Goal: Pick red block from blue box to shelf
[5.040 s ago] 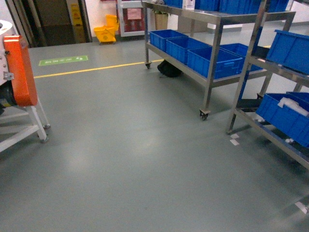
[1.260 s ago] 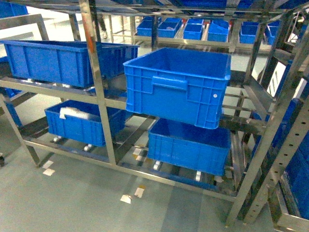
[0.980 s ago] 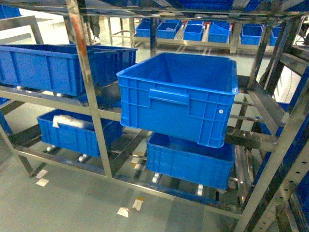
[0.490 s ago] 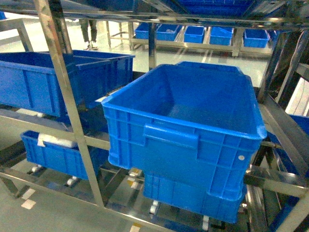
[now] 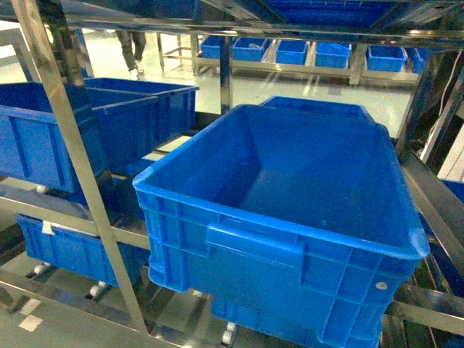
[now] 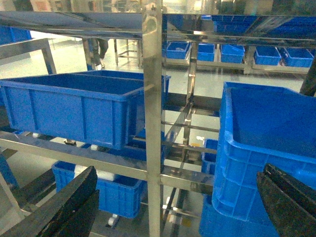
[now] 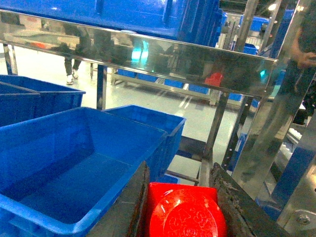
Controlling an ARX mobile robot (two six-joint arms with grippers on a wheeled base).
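Observation:
The red block [image 7: 182, 212] shows only in the right wrist view, at the bottom middle, with a round stud facing the camera. My right gripper [image 7: 180, 170] is shut on it, one dark finger on each side. The block hangs in front of the shelf [image 7: 148, 54], just right of a deep dark-blue crate [image 7: 74, 173]. In the left wrist view my left gripper [image 6: 177, 207] stands wide open with nothing between its fingers, facing a shelf upright [image 6: 152, 123]. Neither gripper appears in the head view. The blue box is out of view.
A deep dark-blue crate [image 5: 290, 196] with nothing in it fills the head view's middle, on the rack's middle tier. More dark-blue crates [image 5: 43, 138] sit to its left and below. A steel upright [image 5: 72, 174] slants across the left. A person [image 5: 130, 43] walks beyond the rack.
The head view has closed in on the rack: the deep middle crate has grown from a mid-size object to fill much of the frame, and less of the floor is in view.

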